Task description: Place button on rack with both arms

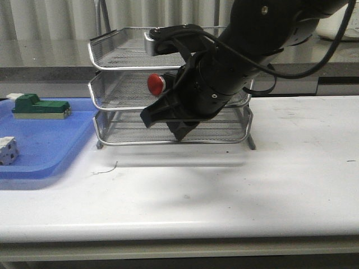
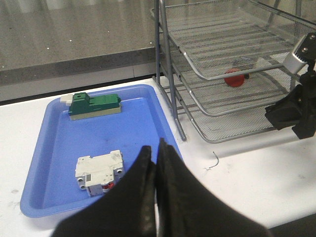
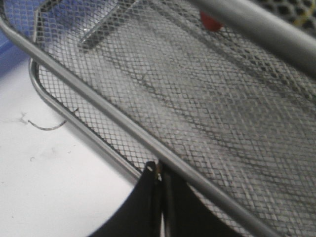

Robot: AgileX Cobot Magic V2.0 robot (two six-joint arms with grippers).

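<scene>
The button is lying on the rack's middle tier, up and left of the right gripper. That gripper is being held closed and empty at the lower tiers' front rims. The left gripper is closed, empty, over the blue tray's edge. The button's body is hidden behind the right gripper.

Your right arm comes in from the far right corner of the tabletop and slants down toward the middle of the far edge, cables looped along its body. Your right gripper points down and to the left, and its fingers are pressed together with no gap. Your left gripper hangs above the left side of the tabletop, fingers likewise closed flat against each other, holding nothing.
</scene>
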